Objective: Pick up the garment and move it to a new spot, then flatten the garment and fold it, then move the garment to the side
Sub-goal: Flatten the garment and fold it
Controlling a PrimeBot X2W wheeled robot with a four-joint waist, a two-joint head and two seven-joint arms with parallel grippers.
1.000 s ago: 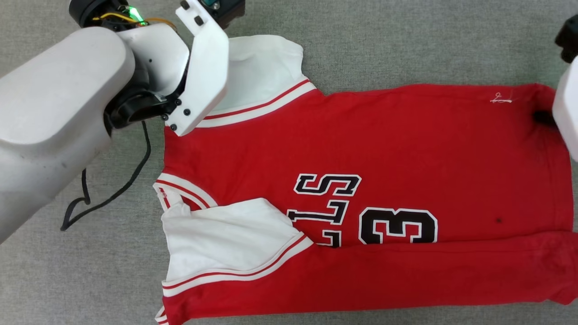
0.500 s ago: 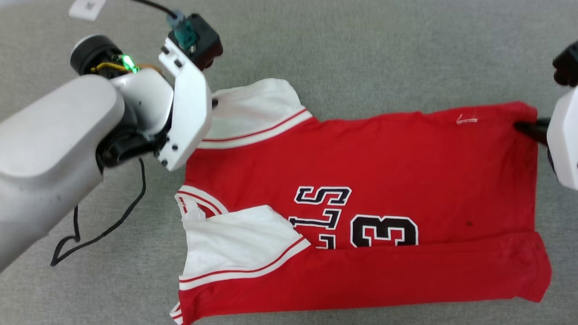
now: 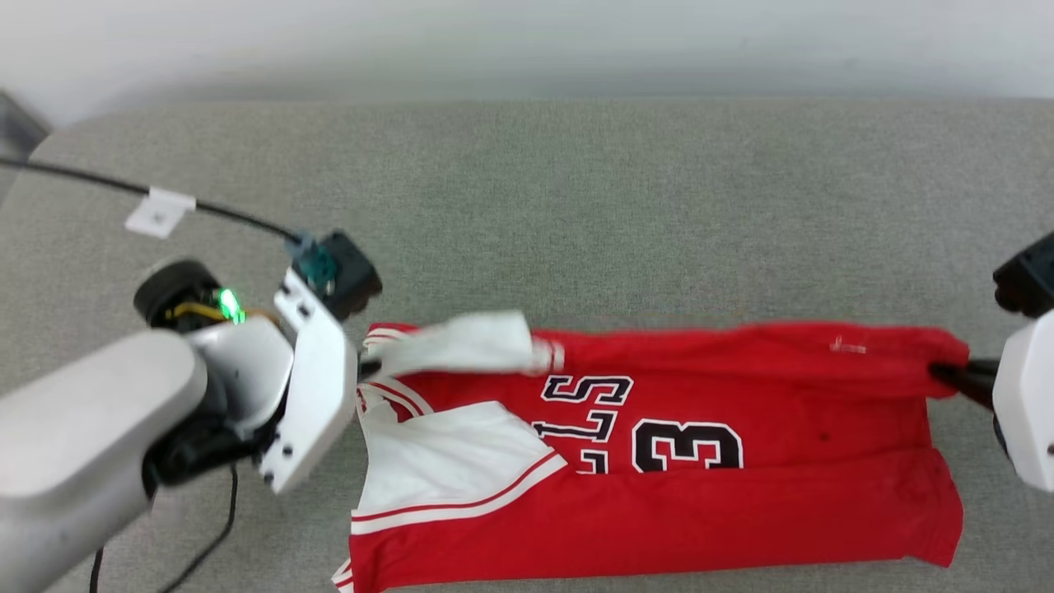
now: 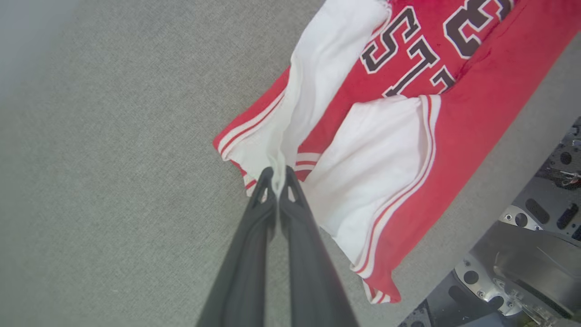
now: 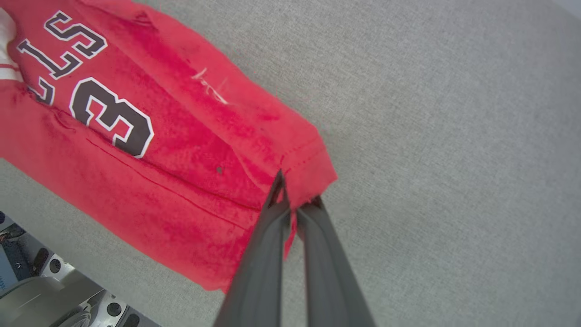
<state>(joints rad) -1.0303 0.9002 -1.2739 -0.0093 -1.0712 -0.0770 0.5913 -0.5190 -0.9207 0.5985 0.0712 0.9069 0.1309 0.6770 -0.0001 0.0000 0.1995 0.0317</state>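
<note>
Across the lower middle of the grey tabletop (image 3: pixel 576 206), the garment (image 3: pixel 659 511), a red jersey with white sleeves, is spread lengthwise from 9 to 3 o'clock, with its 12 o'clock edge held up off the surface. At the 9 o'clock end, the white sleeve (image 4: pixel 317 91) is pinched between the fingers of the left hand (image 4: pixel 276 175). At the 3 o'clock end, a red hem corner (image 5: pixel 313 168) is pinched by the right hand (image 5: pixel 295 190). The black number "3" (image 3: pixel 687 446) is seen facing up.

red-and-white jersey T-shirt (image 3: pixel 700 511) lies on grey woven surface (image 3: pixel 576 206), collar end left, hem right | far edge raised above the rest | left dark two-fingered gripper (image 4: pixel 276 175) pinches far-left sleeve | right dark two-fingered gripper (image 5: pixel 295 193) pinches far-right hem corner
</note>
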